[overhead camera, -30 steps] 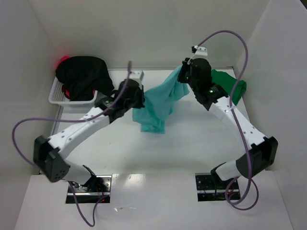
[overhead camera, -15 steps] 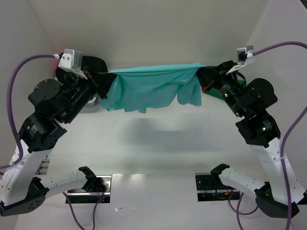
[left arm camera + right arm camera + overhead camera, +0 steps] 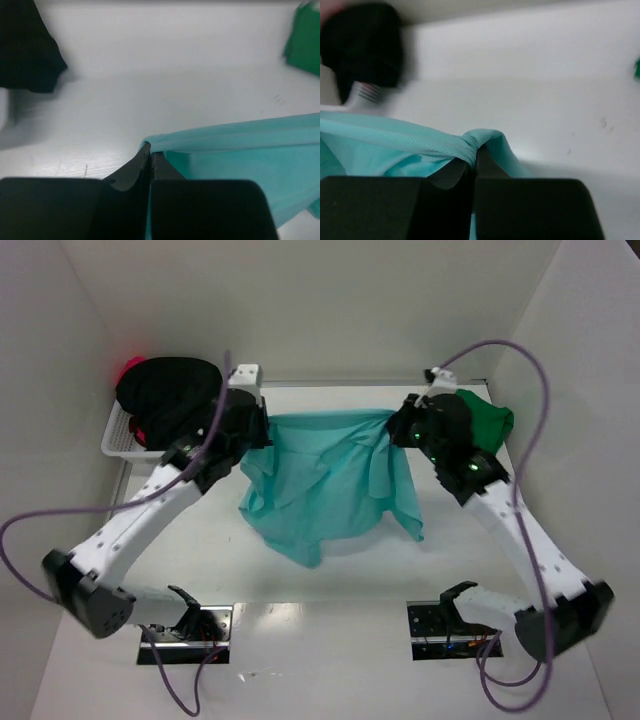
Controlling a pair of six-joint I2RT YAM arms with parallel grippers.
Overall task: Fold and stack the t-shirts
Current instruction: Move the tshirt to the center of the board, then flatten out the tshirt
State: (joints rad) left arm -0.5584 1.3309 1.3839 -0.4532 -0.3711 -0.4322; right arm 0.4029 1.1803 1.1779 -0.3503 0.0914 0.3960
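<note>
The light teal t-shirt (image 3: 325, 480) hangs spread between both arms over the middle of the table, its lower part draped toward the near side. My left gripper (image 3: 262, 430) is shut on its left top corner (image 3: 150, 145). My right gripper (image 3: 398, 423) is shut on the right top corner (image 3: 472, 150). A black t-shirt (image 3: 170, 395) is heaped on the basket at the far left, with a bit of the red-pink t-shirt (image 3: 130, 367) behind it. Behind my right arm, at the far right, lies the dark green t-shirt (image 3: 485, 420).
A white basket (image 3: 118, 440) stands at the far left by the side wall. White walls close the table at the back and both sides. The arm bases (image 3: 185, 625) sit at the near edge.
Both arms have come down and inward from a high, wide stretch. The teal shirt, pulled taut high over the table before, now hangs lower with its hem toward the near side.
</note>
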